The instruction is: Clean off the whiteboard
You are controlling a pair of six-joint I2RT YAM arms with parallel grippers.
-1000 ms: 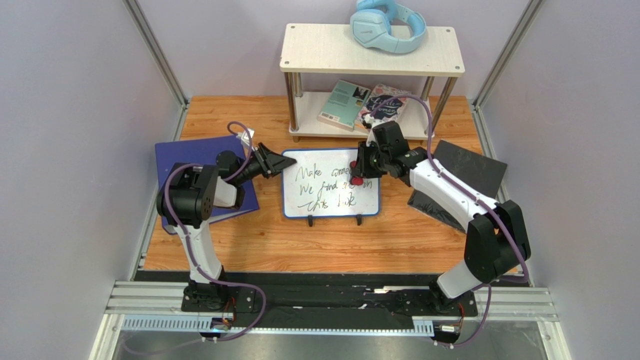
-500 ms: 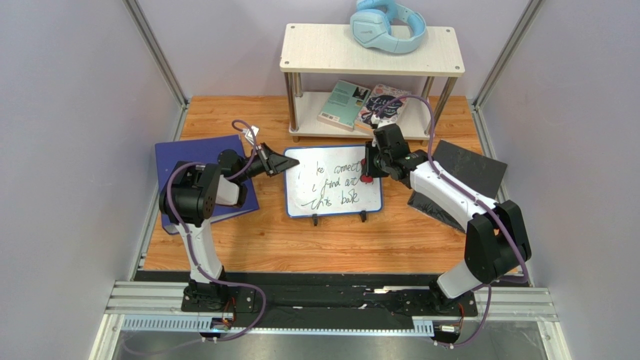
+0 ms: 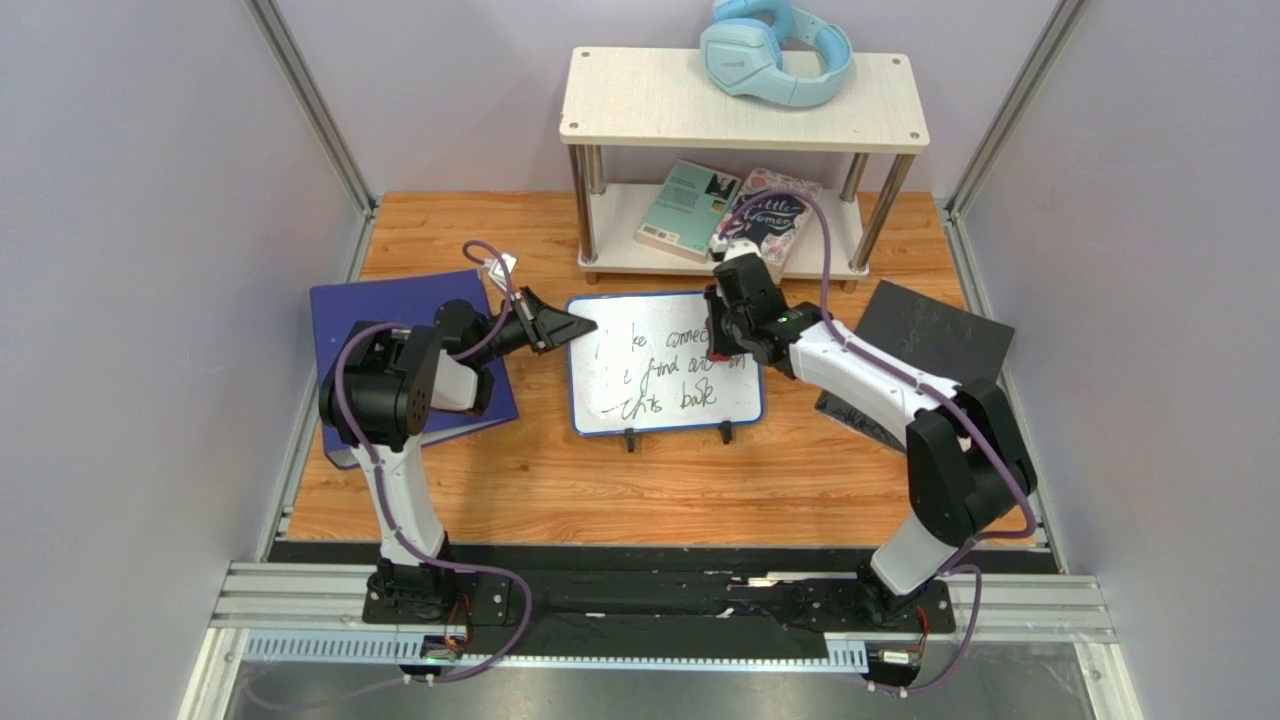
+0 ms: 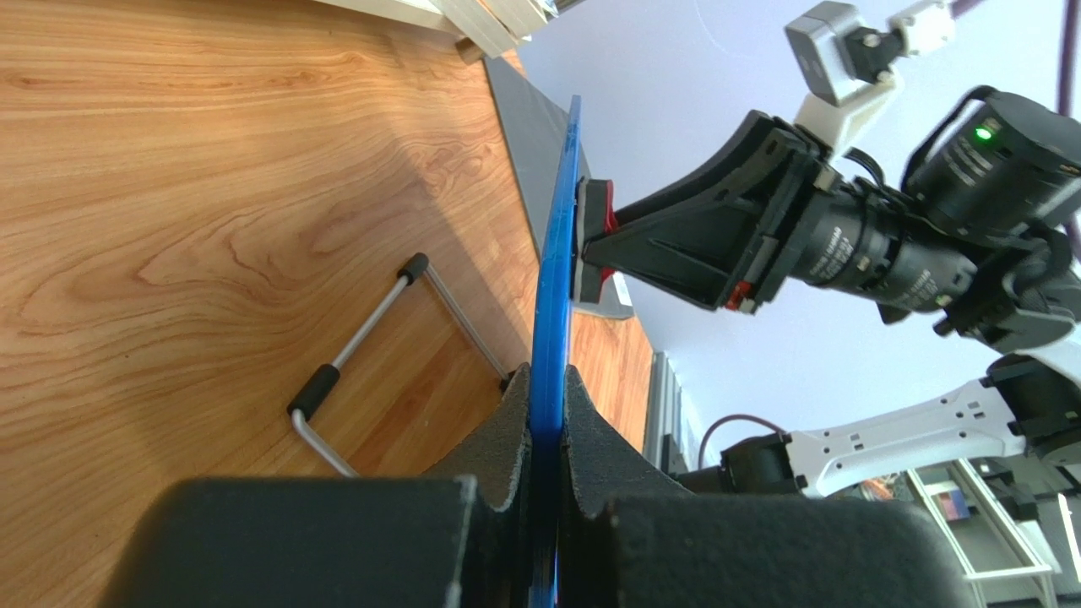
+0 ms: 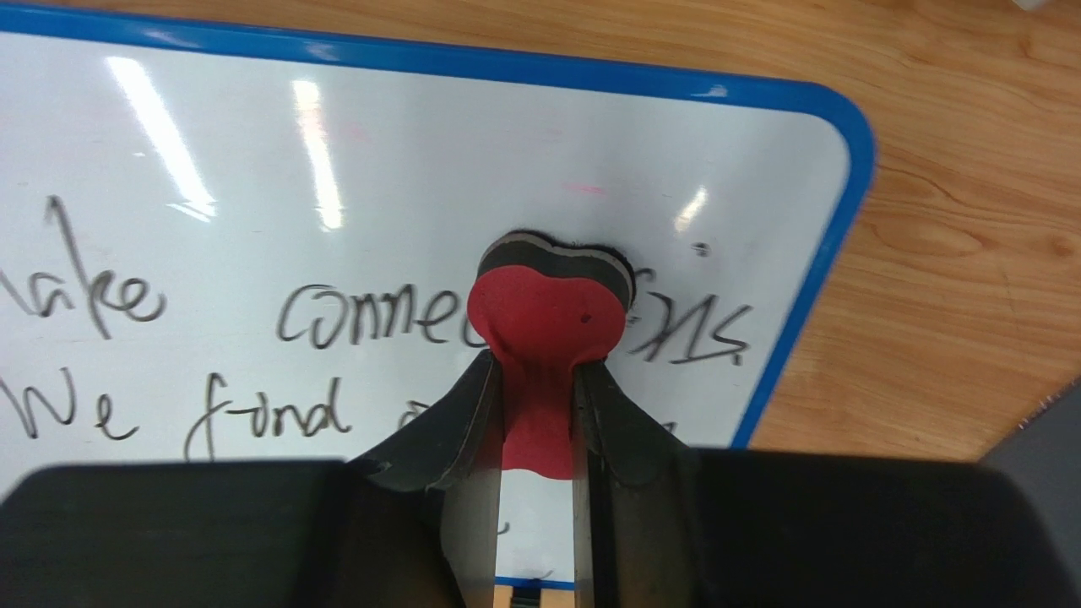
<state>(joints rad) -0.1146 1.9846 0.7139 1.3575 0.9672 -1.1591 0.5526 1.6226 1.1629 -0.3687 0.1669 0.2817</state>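
The whiteboard point(image 3: 669, 375), white with a blue frame and dark handwriting, stands propped on a stand at the middle of the wooden table. My left gripper point(image 3: 576, 323) is shut on its left edge; in the left wrist view the blue frame point(image 4: 555, 253) runs up between the pinched fingertips point(image 4: 518, 418). My right gripper point(image 5: 533, 370) is shut on a red eraser point(image 5: 548, 317), which presses on the whiteboard point(image 5: 381, 165) over the first line of writing, near the upper right corner. In the top view the eraser point(image 3: 718, 351) is mostly hidden under the right gripper point(image 3: 724, 338).
A dark blue binder point(image 3: 376, 308) lies under the left arm. A black flat board point(image 3: 932, 338) lies right of the whiteboard. At the back stands a small shelf point(image 3: 744, 98) with blue headphones point(image 3: 774, 53) on top and books point(image 3: 729, 210) below.
My left gripper has closed on the whiteboard's left edge, and the board has shifted slightly right. The right gripper with the eraser has moved a little left over the board.
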